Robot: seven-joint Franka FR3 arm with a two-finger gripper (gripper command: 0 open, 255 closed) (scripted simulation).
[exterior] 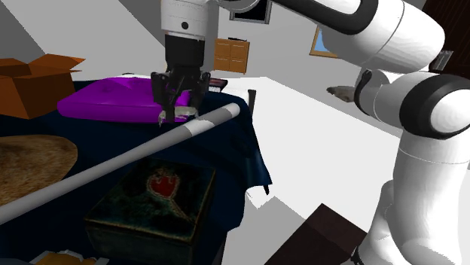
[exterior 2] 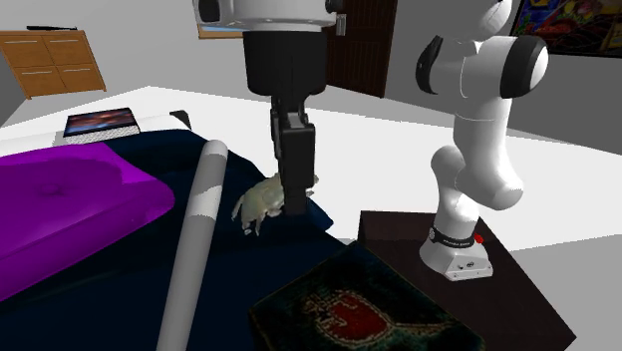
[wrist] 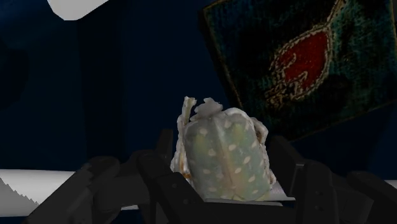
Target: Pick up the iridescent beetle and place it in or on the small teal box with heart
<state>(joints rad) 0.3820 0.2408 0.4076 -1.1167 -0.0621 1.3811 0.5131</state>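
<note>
A pale green beetle (wrist: 222, 156) with light spots sits clasped between my black fingers (wrist: 162, 184). My gripper (exterior: 179, 108) is shut on it just over the dark blue cloth, beside a long grey pole. In the second exterior view the beetle (exterior 2: 261, 202) juts out to the left of the gripper (exterior 2: 292, 199). The dark teal box with a red heart (exterior: 154, 207) stands nearer the table's front edge, on the other side of the pole. It also appears as the box (exterior 2: 349, 314) and the box (wrist: 305, 63).
A long grey pole (exterior: 113, 162) lies slantwise across the blue-clothed table (exterior: 233, 158). A purple cushion (exterior: 113, 98) lies behind the gripper, an open cardboard box (exterior: 30, 83) at the far left, a round brown mat (exterior: 30, 162) below it. The table edge drops off at the shoulder view's right.
</note>
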